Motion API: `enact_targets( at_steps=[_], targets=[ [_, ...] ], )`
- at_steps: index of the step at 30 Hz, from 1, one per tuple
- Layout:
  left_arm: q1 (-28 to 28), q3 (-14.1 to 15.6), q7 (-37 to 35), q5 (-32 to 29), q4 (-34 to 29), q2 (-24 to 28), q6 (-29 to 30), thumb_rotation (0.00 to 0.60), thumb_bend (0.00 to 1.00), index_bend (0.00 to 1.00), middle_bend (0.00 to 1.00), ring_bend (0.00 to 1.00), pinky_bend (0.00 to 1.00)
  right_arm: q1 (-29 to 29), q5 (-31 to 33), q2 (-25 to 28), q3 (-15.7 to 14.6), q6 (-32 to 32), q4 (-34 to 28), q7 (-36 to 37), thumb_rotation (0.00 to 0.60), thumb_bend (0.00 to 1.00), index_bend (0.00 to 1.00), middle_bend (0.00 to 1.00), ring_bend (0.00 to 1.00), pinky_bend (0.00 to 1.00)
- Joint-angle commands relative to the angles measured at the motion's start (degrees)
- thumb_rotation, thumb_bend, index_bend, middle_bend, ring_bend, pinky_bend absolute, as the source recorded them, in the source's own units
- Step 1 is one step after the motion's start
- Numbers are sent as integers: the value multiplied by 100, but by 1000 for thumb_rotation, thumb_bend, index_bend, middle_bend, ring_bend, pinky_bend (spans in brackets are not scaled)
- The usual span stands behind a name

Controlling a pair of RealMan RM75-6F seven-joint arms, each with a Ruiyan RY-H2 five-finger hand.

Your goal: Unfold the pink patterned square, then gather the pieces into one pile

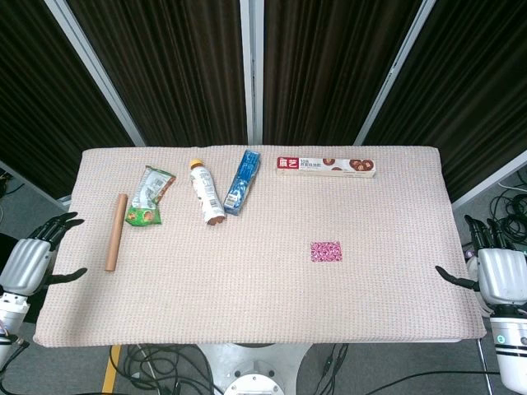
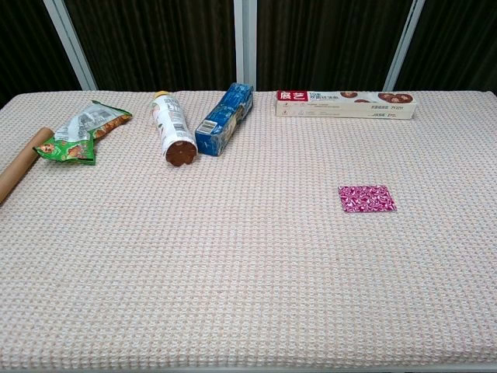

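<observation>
Pink patterned square [image 1: 325,252] lies folded on table's right-centre, well apart from my left hand [image 1: 31,262] and right hand [image 1: 496,274], both off-edge, fingers apart, holding nothing.

Table [image 1: 247,304] under beige waffle-weave cloth; dark curtains [image 1: 321,66] with pale metal posts [image 1: 252,70] at 12 o'clock; cables [image 1: 165,362] on floor at 6.

Left hand [image 1: 29,262] and right hand [image 1: 496,271] empty, fingers spread, far apart
</observation>
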Motion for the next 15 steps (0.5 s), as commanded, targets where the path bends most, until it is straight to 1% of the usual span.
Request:
enact_targets(
  at_steps=[1, 3, 5, 6, 8, 9, 12, 13, 15],
  targets=[
    [-8, -3, 7, 27, -24, 5, 13, 600, 3, 230, 225, 165, 264, -1, -45, 31, -28, -8, -83, 19, 275, 54, 55, 145, 75, 369],
    [-18, -12, 37, 49, -48, 27, 35, 600, 3, 230, 226, 165, 264, 11, -90, 74, -33, -17, -161, 54, 276, 53, 56, 151, 83, 369],
    [-14, -29, 40, 25, -55, 21, 46, 600, 3, 230, 226, 165, 264, 42, -127, 80, -16, -18, -185, 62, 278, 54, 59, 208, 137, 371],
    [-3, -27, 30, -4, -54, 11, 33, 600, 3, 230, 226, 165, 264, 73, -158, 77, -23, -52, -191, 47, 280, 53, 66, 274, 196, 396],
    [21, -3, 42, -43, -31, -11, -4, 600, 3, 230, 225, 165, 264, 157, -214, 120, -94, -250, -247, -18, 309, 58, 91, 438, 340, 510],
    [31, 8, 62, -49, -9, -22, -13, 600, 3, 230, 226, 165, 264, 209, -249, 159, -137, -378, -292, -42, 335, 64, 108, 525, 420, 591],
    [65, -2, 341, -56, 198, -120, 59, 600, 6, 230, 226, 165, 264, 448, -423, 230, -217, -745, -312, -221, 391, 89, 155, 727, 608, 775],
    [72, -10, 497, -51, 291, -164, 92, 600, 7, 230, 226, 165, 264, 538, -466, 239, -237, -881, -308, -292, 403, 95, 166, 800, 677, 828],
    [89, -22, 791, -37, 477, -251, 163, 600, 9, 230, 226, 165, 264, 760, -513, 255, -268, -1244, -364, -388, 417, 97, 171, 899, 780, 898]
  ],
)
